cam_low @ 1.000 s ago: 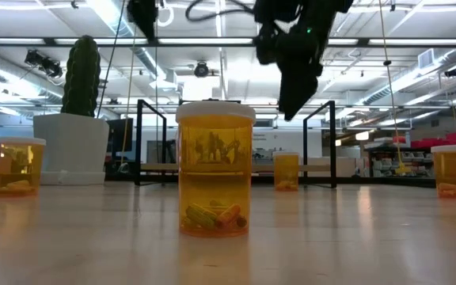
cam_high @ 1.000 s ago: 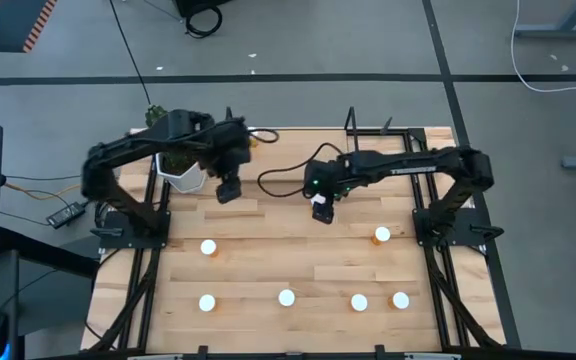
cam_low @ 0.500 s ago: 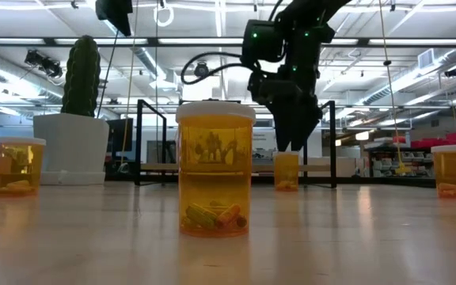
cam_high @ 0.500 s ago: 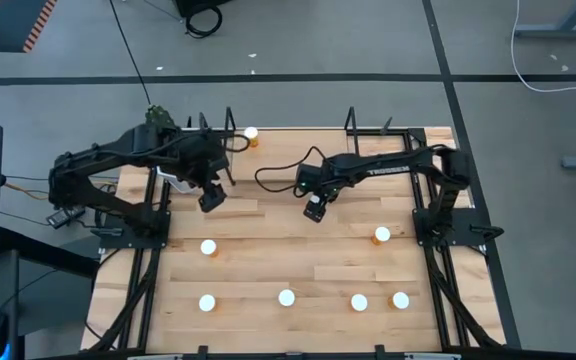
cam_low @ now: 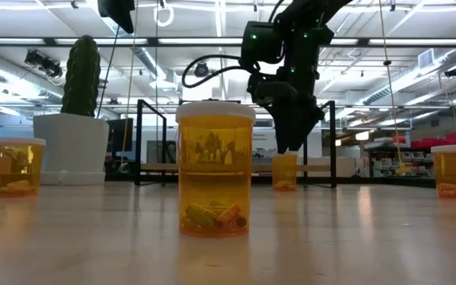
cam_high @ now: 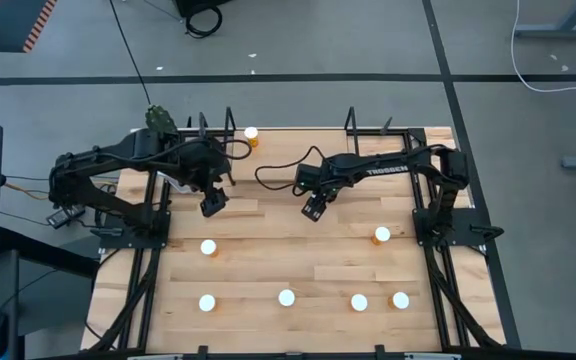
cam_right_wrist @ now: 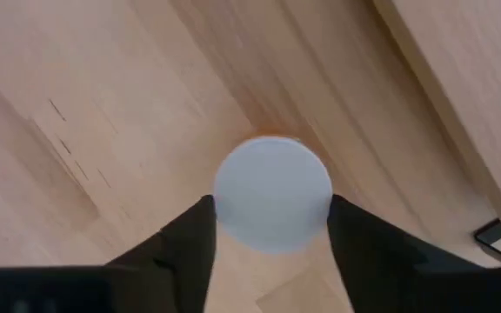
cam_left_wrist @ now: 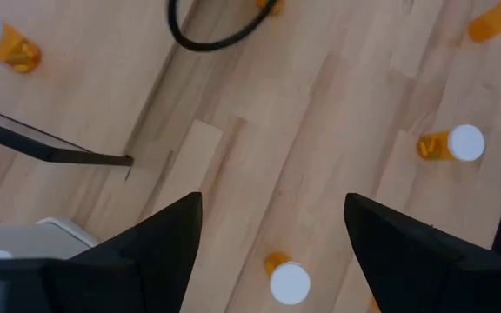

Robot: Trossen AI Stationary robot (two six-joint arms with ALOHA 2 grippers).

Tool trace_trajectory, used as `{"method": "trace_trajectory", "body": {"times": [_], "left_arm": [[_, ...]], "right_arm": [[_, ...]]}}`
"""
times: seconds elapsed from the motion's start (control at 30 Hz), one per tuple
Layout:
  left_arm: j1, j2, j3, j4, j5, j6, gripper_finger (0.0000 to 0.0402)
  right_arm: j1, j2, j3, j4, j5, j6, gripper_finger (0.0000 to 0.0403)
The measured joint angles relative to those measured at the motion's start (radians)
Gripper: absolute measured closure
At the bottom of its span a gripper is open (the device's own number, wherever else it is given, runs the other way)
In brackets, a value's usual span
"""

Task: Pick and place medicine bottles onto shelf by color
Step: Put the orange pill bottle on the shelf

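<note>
Several amber bottles with white caps stand upright on the wooden table [cam_high: 268, 230]. One bottle [cam_high: 251, 133] stands on the shelf [cam_low: 236, 166] at the far edge. My right gripper [cam_high: 313, 208] points down over another bottle [cam_right_wrist: 272, 193]. It is open, with a finger on either side of the white cap; whether they touch it does not show. In the low view its fingertips [cam_low: 290, 146] hang just over that bottle [cam_low: 285, 171]. My left gripper [cam_high: 211, 203] is open and empty, high above the table [cam_left_wrist: 272, 252], just beyond a bottle [cam_high: 208, 247].
A white pot with a cactus [cam_high: 173, 170] stands at the far left corner, beside my left arm [cam_low: 74, 146]. A black cable [cam_high: 278, 178] loops over the table between the grippers. Other bottles stand along the near edge [cam_high: 286, 297] and near the right edge [cam_high: 381, 235].
My left gripper has drawn back from the shelf toward the table's left and near side, leaving a bottle showing on the shelf. My right gripper has come down over the bottle beneath it, shifting slightly left. No bottle has moved.
</note>
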Motion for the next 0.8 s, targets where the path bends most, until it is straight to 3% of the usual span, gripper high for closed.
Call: {"method": "trace_trajectory", "body": {"times": [0.3, 0.47, 0.6, 0.7, 0.8], "left_arm": [[0.0, 0.0, 0.0, 0.019, -0.045, -0.02, 0.0114], [0.0, 0.0, 0.0, 0.021, -0.045, -0.024, 0.0114], [0.0, 0.0, 0.0, 0.019, -0.045, -0.024, 0.0114], [0.0, 0.0, 0.0, 0.019, -0.045, -0.024, 0.0114], [0.0, 0.0, 0.0, 0.019, -0.045, -0.025, 0.0114]], "right_arm": [[-0.023, -0.012, 0.094, -0.013, -0.007, 0.027, 0.0312], [-0.054, -0.012, 0.145, -0.019, -0.001, 0.018, 0.0341], [-0.075, -0.012, 0.166, -0.027, -0.046, -0.009, 0.0313], [-0.069, -0.012, 0.156, -0.039, -0.105, -0.048, 0.0259], [-0.055, -0.012, 0.134, -0.045, -0.091, -0.11, 0.0194]]}}
